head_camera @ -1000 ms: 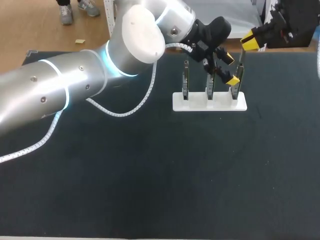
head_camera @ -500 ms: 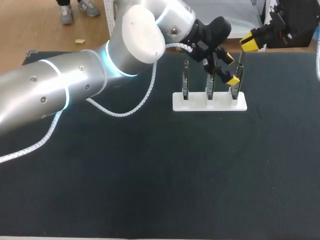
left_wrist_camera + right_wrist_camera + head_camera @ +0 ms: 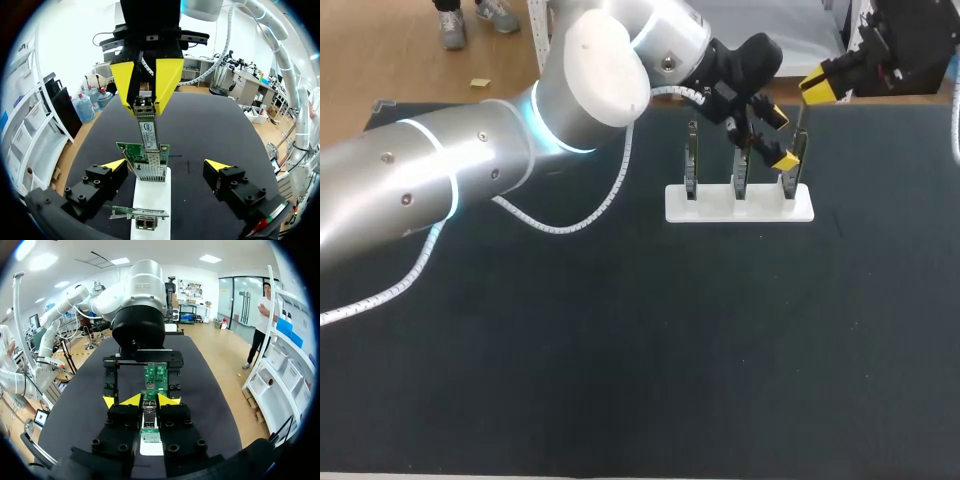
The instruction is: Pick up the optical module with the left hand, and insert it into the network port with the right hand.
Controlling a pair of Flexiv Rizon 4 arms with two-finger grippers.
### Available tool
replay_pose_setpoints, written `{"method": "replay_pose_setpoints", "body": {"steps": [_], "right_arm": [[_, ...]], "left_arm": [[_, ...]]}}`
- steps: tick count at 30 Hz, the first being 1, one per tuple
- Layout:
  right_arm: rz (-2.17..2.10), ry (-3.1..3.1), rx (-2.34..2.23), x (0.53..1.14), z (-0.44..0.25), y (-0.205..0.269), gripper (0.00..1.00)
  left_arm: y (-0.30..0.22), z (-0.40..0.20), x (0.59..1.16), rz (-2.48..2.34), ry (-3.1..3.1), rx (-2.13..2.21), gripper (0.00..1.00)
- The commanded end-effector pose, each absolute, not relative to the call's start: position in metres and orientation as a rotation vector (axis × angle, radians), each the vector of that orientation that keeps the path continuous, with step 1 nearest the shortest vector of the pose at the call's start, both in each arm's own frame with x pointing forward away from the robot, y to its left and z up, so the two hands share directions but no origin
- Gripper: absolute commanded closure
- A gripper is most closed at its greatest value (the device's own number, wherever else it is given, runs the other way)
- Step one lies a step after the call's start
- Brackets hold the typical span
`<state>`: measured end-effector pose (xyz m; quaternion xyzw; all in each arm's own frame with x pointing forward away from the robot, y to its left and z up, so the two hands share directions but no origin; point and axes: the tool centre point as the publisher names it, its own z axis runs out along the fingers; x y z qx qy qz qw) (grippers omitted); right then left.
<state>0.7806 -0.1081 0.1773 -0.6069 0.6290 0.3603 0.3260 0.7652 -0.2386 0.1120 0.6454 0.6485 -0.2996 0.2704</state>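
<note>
Optical module pinched upright in right tool, lower end at network port; left tool wide, straddling port.

Seen from overhead, the left arm runs off the picture's left edge. The left gripper overlaps the top of the middle board on the white stand. The right arm is almost wholly cut off at the upper right corner, and only the right gripper shows. The optical module is a thin sliver there, too small to tell whether it touches anything below. In the left wrist view, the module's upper end is hidden between the right gripper's yellow fingers, and the nearest board is clear of the black rim. In the right wrist view, that gripper's own fingers cover most of the module and stand.
</note>
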Motion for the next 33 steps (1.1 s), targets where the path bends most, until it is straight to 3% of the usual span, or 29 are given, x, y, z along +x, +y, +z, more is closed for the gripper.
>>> {"method": "replay_pose_setpoints", "body": {"steps": [1, 33], "right_arm": [[0.942, 1.653, -1.588, 0.7809, 0.1757, -0.1085, 1.00], [0.917, 1.634, -1.578, 0.7811, 0.1818, -0.1103, 1.00]], "left_arm": [[-0.2393, 0.1128, 0.7670, -0.807, 1.752, 1.744, 0.00], [-0.2393, 0.1128, 0.7670, -0.807, 1.752, 1.744, 0.00]]}}
